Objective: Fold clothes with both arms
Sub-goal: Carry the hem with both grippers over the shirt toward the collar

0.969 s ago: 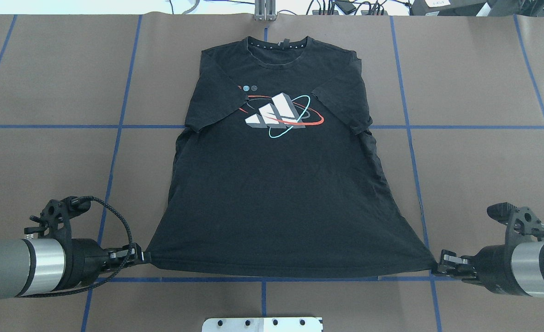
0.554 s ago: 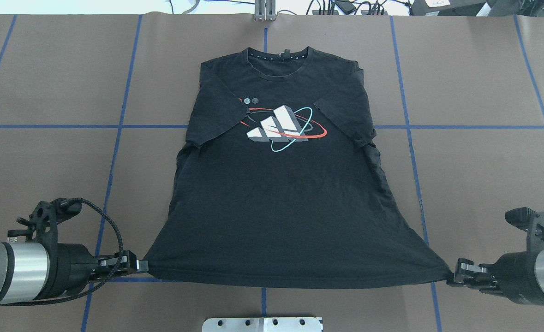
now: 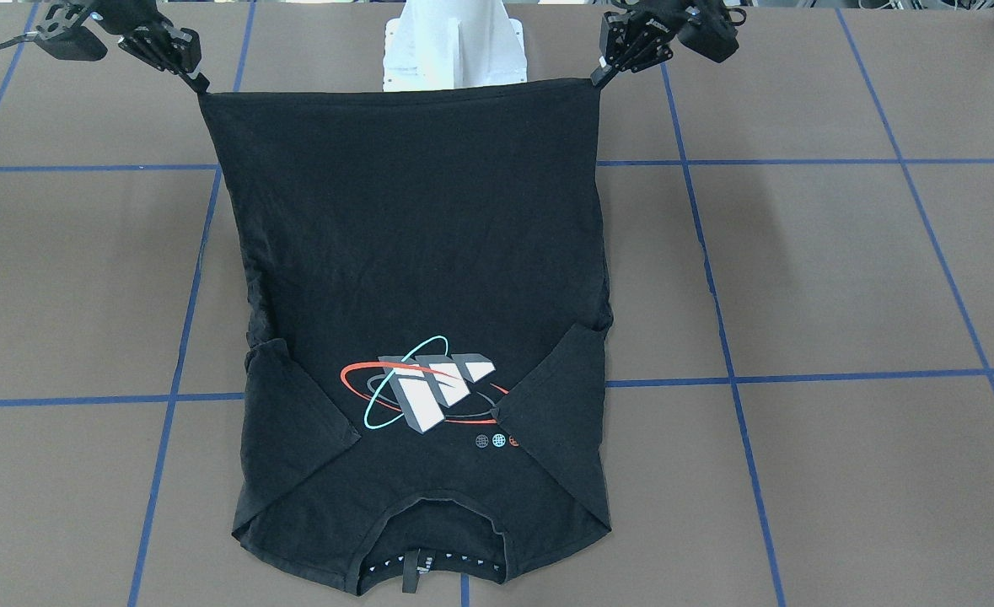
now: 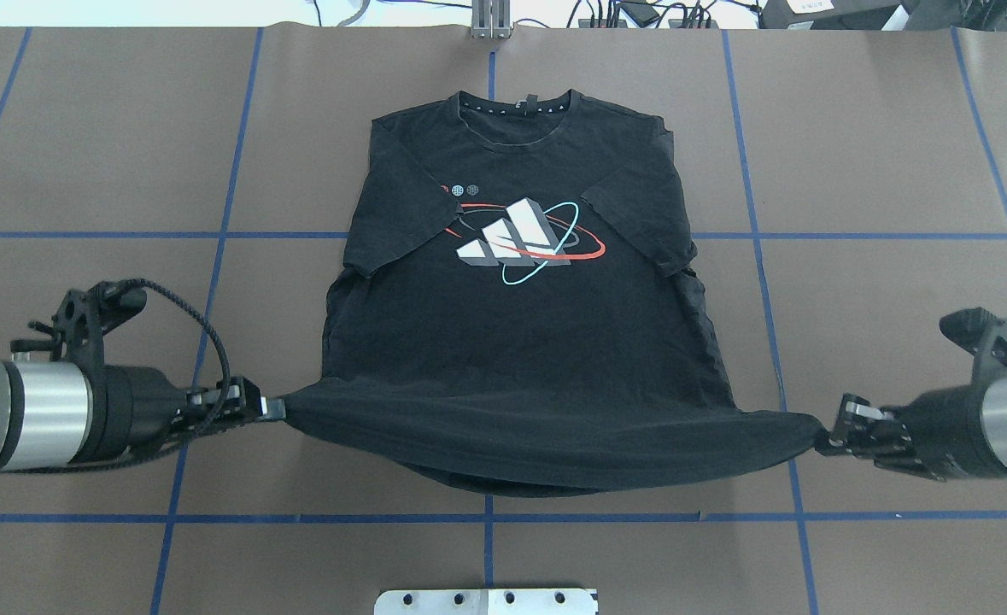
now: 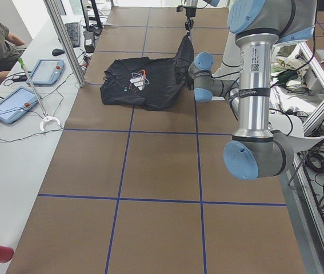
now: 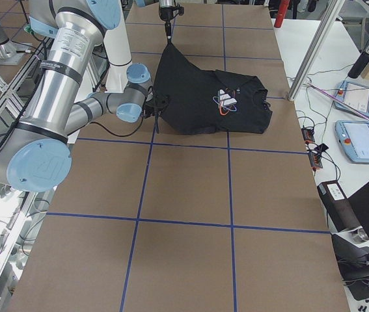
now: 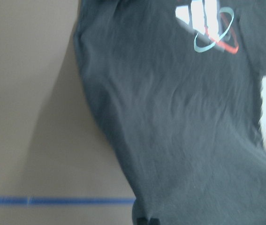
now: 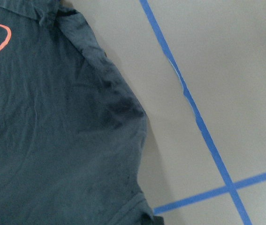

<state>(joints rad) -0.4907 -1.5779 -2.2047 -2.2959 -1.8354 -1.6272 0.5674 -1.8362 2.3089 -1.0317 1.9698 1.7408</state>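
T-shirt (image 4: 512,342), black, print-side up, sleeves inward, hem aloft.

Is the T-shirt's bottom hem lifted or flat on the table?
Lifted: hem hangs taut between the left arm and right arm jaws, above the table; collar lies flat.

Brown, blue-gridded table (image 4: 879,154) bears a black T-shirt (image 4: 520,342)

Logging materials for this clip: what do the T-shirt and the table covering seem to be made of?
T-shirt: soft knit fabric, likely cotton, matte black; it wrinkles and sags between the held corners. Table covering: matte brown sheet, perhaps paper or felt; flat, no shine, blue tape lines stuck on it.
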